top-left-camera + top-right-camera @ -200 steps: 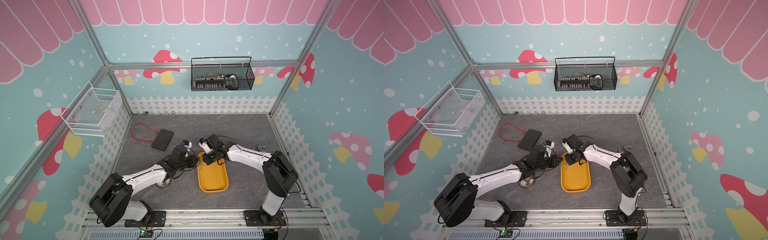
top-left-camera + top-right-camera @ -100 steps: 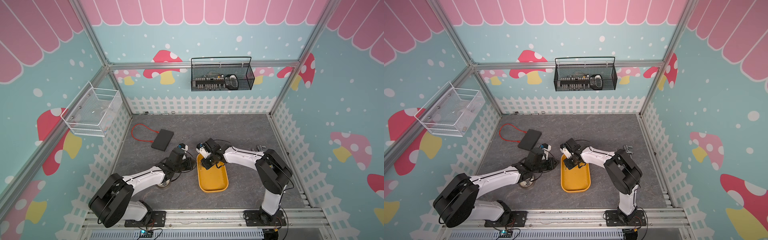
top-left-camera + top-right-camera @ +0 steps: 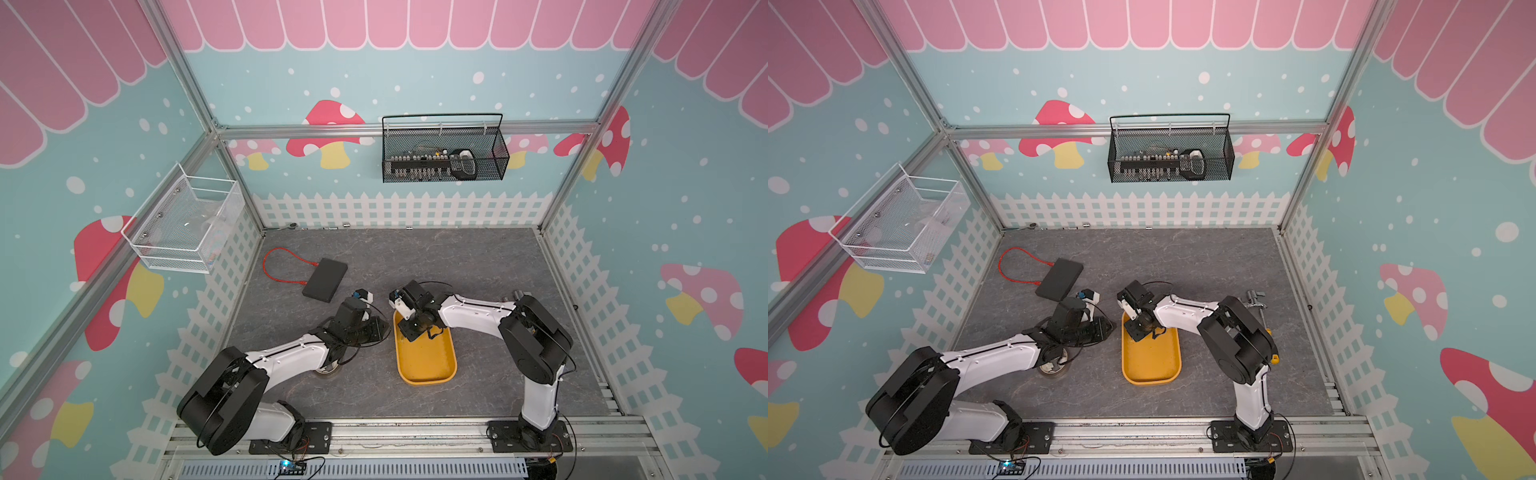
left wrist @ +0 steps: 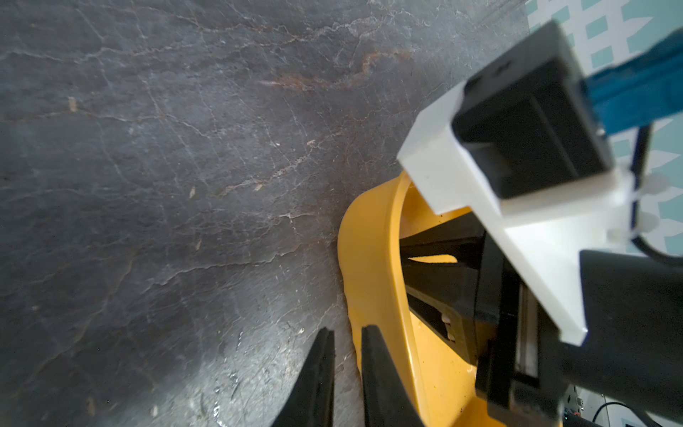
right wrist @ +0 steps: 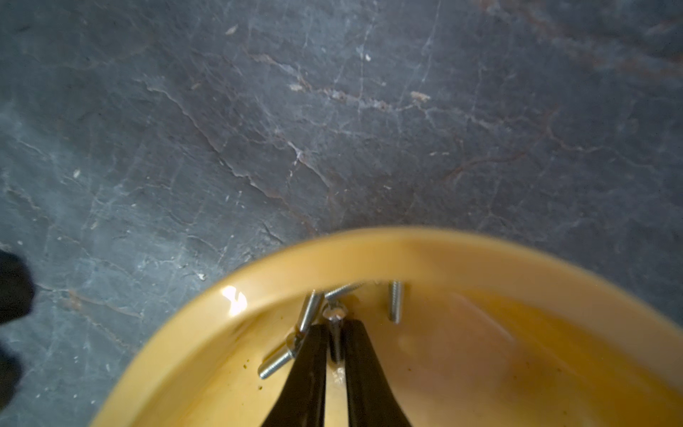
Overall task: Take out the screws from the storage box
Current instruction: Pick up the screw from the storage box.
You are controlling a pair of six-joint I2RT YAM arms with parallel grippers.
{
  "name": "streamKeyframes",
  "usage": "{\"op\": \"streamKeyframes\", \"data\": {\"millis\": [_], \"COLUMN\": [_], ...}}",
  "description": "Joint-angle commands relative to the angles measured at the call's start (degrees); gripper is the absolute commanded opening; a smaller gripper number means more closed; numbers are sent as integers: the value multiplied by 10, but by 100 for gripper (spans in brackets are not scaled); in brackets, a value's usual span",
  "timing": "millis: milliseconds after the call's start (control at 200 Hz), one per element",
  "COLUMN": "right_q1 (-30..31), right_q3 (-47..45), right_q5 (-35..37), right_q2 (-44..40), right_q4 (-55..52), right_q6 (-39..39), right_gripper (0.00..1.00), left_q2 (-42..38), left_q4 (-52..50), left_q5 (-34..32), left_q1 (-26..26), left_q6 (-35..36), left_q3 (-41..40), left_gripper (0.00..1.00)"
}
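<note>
The yellow-orange storage box (image 3: pixel 428 365) (image 3: pixel 1152 361) lies on the grey floor between my arms. Several small silver screws (image 5: pixel 310 308) are bunched against its curved far wall (image 5: pixel 443 255). My right gripper (image 5: pixel 335 327) reaches down into that end (image 3: pixel 409 332) and is narrowly open around one screw (image 5: pixel 335 344), which stands between its black fingertips. My left gripper (image 4: pixel 345 329) is low over the floor just outside the box's left wall (image 4: pixel 369 266). Its jaws are narrowly open with only floor between them, and both fingers are clear of the wall. The top views are too far off to show the screws.
A flat black case (image 3: pixel 325 279) with a red cable (image 3: pixel 282 266) lies to the far left. A tape roll (image 3: pixel 328 370) sits under my left arm. A black wire basket (image 3: pixel 444 153) and a white mesh basket (image 3: pixel 187 224) hang on the walls. Small metal bits (image 3: pixel 332 227) line the fence.
My right gripper has dropped into the box's far end and its jaws have narrowed around a screw. My left gripper has shifted slightly beside the box.
</note>
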Motion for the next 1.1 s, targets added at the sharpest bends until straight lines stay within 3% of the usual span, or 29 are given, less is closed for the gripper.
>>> {"op": "streamKeyframes", "data": {"millis": [0,410,440,505,535,931,1091], "right_q1": [3,11,11,12,12,6,-7], "right_q3": [-2,-19,-19,-20,-23,33,41], "right_q5": [26,52,51,54,56,-4,-6], "right_q2": [34,44,47,49,48,-67,-112], "right_q4": [-29,-53,-53,-52,-48,-41,-64], "right_q6": [-1,19,20,26,28,53,61], "right_gripper": [17,18,15,1,0,0,0], "left_q2": [-12,-17,-18,-18,-18,-25,-23], "left_q4": [11,14,14,14,14,4,-25], "left_q5": [6,7,8,9,9,23,-15], "left_q1": [4,7,7,9,8,1,-28], "left_q6": [1,0,0,0,-1,-7,5], "left_q3": [-9,-19,-19,-18,-17,15,43], "left_gripper": [19,19,19,19,19,19,19]}}
